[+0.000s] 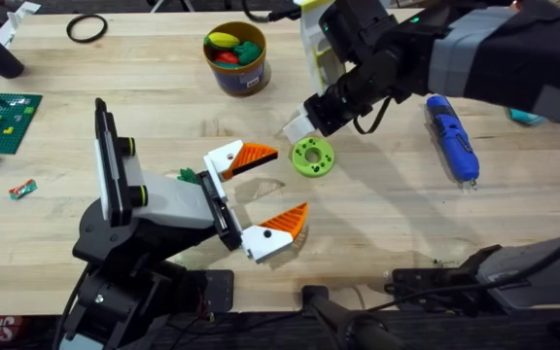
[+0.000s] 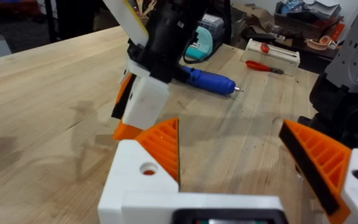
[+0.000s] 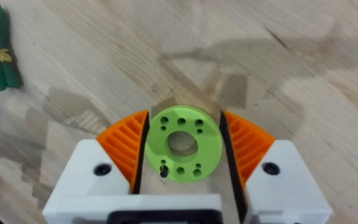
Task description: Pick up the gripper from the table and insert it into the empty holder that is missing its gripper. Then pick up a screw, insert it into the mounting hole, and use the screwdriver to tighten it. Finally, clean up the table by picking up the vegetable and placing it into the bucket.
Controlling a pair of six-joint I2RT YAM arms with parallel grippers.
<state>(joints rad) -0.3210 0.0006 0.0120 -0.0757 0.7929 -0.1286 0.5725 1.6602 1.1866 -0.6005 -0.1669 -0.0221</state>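
Right gripper [image 3: 180, 155] is holding its 2 fingers part open above the green disc [image 3: 182, 144]; left gripper [image 1: 265, 199] is hanging released.

- The table [image 1: 377, 219] was pale wood with visible grain and board seams, its finish matt and smooth.
- The left end effector [image 1: 261, 199] had white, matt plastic fingers with orange ribbed pads [image 2: 165, 146].
- The right end effector [image 3: 182, 149] looked alike, its pads [image 3: 126, 149] finely ridged.
- The lime-green disc [image 3: 183, 144] between them looked like matt plastic, with drilled holes.
- The screwdriver [image 1: 452, 136], at the right of the overhead frame, was glossy blue plastic with a dark metal tip.
- The bucket [image 1: 238, 73] seemed smooth plastic, yellow-rimmed.
- The green vegetable [image 3: 0, 46] looked like slightly shiny plastic.
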